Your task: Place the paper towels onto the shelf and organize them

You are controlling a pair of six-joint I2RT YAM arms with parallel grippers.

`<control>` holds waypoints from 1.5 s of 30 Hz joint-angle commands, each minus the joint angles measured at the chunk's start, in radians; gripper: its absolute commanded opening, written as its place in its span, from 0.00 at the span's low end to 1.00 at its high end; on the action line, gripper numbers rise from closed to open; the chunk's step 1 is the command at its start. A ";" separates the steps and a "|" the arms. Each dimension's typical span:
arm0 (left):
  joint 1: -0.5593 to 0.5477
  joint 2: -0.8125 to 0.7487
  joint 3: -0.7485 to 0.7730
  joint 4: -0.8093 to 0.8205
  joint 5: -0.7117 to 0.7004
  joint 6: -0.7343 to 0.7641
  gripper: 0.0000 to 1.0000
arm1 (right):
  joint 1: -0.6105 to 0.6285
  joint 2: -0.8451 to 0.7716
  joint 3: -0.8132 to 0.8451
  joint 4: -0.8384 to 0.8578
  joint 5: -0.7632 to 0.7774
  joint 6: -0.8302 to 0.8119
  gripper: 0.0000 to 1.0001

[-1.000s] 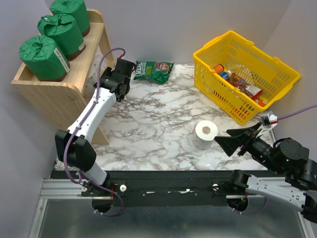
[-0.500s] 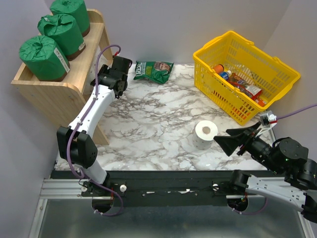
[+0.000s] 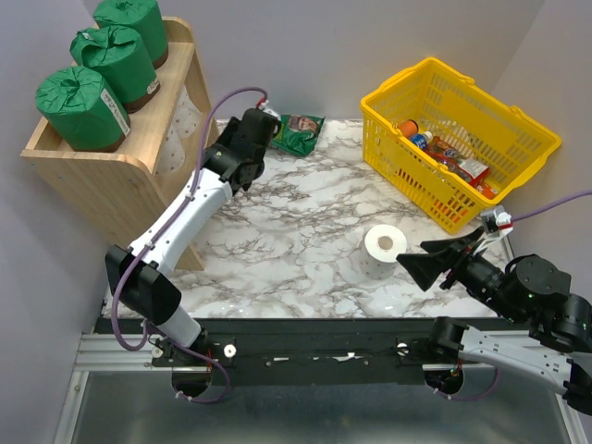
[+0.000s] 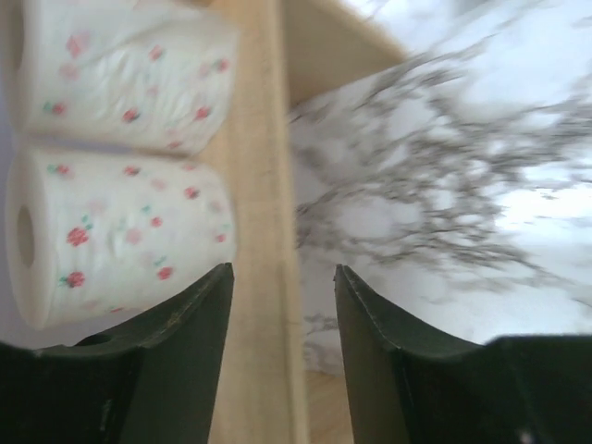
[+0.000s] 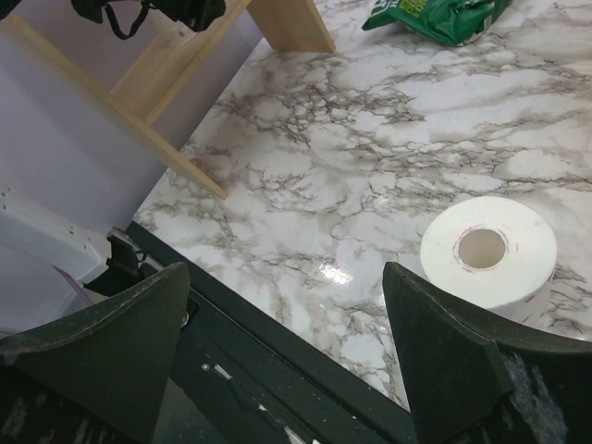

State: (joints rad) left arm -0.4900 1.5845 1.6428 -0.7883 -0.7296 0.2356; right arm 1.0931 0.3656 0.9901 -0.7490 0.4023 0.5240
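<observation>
Three green-wrapped paper towels point(image 3: 81, 106) stand on the top tray of the wooden shelf point(image 3: 92, 180). Two bare white rolls with small red prints point(image 4: 120, 236) lie on its lower tier; they show faintly in the top view point(image 3: 176, 139). A third white roll point(image 3: 385, 248) stands upright on the marble table and also shows in the right wrist view point(image 5: 488, 252). My left gripper point(image 3: 242, 153) is open and empty just right of the shelf, its jaws point(image 4: 282, 268) clear of the shelf's wooden edge point(image 4: 254, 185). My right gripper point(image 3: 413, 257) is open and empty just right of the standing roll point(image 5: 282, 277).
A yellow plastic basket point(image 3: 398, 79) with bottles and packets stands at the back right. A flat green snack bag point(image 3: 291, 134) lies at the back centre, just beyond my left wrist. The black mounting rail runs along the table's near edge point(image 5: 277, 370).
My left gripper has pulled back from the shelf's lower tier and swung right, toward the snack bag. The right arm has hardly moved.
</observation>
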 commanded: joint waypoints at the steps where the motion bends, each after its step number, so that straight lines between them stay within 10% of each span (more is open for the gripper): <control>1: -0.152 -0.049 0.041 -0.003 0.122 -0.027 0.64 | -0.002 -0.019 0.039 -0.045 0.023 0.013 0.94; 18: -0.656 0.078 -0.101 0.359 0.599 -0.154 0.95 | -0.001 -0.054 0.208 -0.124 0.084 -0.035 0.93; 45: -0.736 0.424 0.178 0.313 0.555 -0.154 0.93 | -0.002 -0.116 0.173 -0.138 0.122 0.004 0.93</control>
State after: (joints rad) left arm -1.2152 1.9903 1.7851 -0.4591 -0.1352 0.1066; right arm 1.0931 0.2710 1.1694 -0.8680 0.4969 0.5232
